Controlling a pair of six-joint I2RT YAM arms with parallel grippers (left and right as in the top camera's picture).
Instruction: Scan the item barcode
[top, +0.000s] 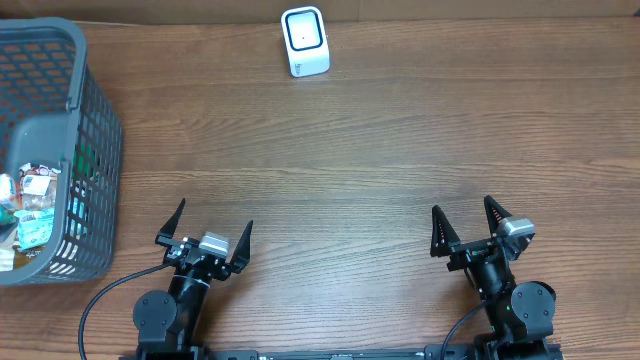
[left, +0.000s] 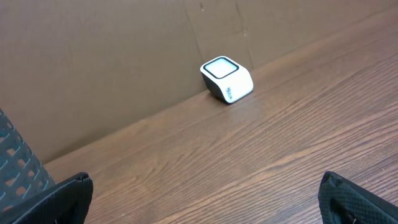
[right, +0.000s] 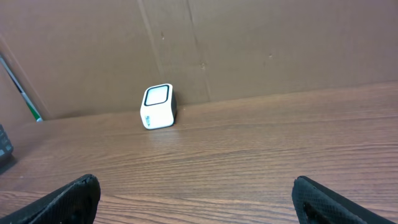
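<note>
Scanner at the far edge, items in the basket

Scanner, white, stands at the table's far edge. All the views show the brown wall behind it. Only the overhead view shows the packaged items inside the grey basket on the left. The left gripper and right gripper are spread wide and hold nothing.

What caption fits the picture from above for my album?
Left tool and right tool open and empty, white scanner across the wooden table, grey basket of packets at the left.
</note>
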